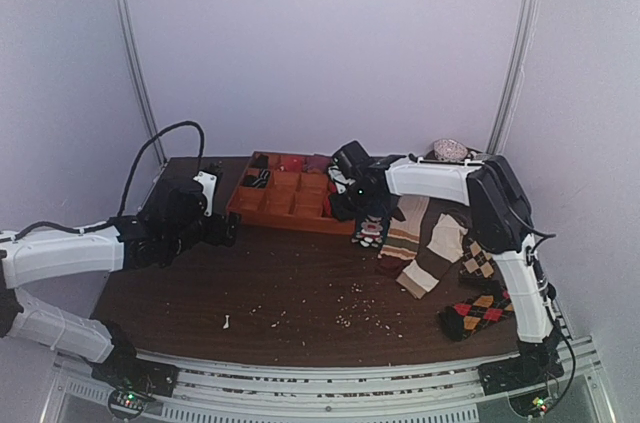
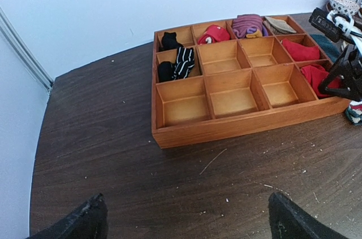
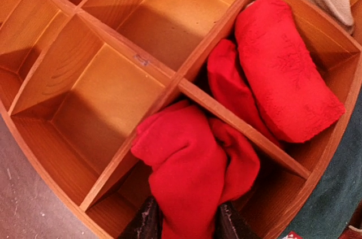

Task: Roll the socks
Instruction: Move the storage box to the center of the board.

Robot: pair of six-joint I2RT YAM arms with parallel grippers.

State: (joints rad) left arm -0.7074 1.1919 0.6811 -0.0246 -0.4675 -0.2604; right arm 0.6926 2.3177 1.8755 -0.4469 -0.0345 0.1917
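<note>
One bundle nearly home: the socks [image 3: 189, 177] sit bunched in the wooden tray's [image 3: 102, 98] near-right cell, lapping over a divider. The right gripper [image 3: 189, 225] has its jaws flanking them, and I can't tell if they're pinching. I'd spread wide, then lift straight up so nothing snags. The left gripper [image 2: 186, 225] hangs back, jaws spread.

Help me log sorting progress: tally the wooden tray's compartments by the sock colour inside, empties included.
Red socks: 3
Black socks: 2
Purple striped socks: 1
Beige socks: 1
Empty compartments: 5
Total: 12 compartments in the tray
</note>
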